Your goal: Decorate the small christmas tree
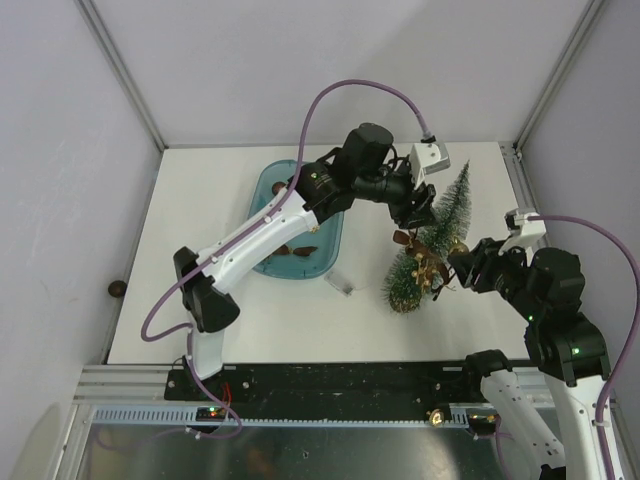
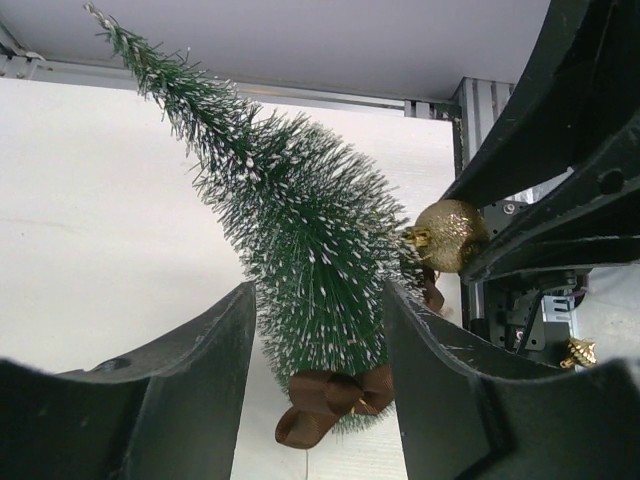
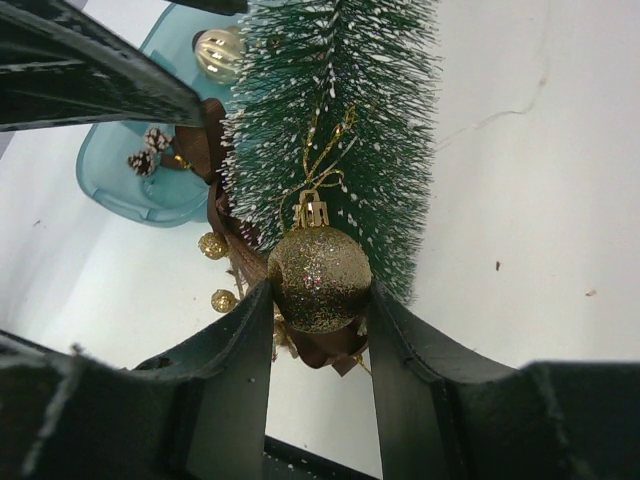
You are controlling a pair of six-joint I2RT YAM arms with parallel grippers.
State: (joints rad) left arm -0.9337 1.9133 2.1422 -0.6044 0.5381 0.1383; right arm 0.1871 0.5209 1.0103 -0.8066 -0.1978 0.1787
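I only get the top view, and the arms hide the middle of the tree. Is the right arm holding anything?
Observer: Yes, the right fingers are clamped on a gold glitter ball, which is right against the bristles.
Operator: And the left arm?
Observer: The left fingers sit on either side of the tree without clamping it.
Operator: What's the brown thing there?
Observer: A brown ribbon bow, at the tree's wide end.
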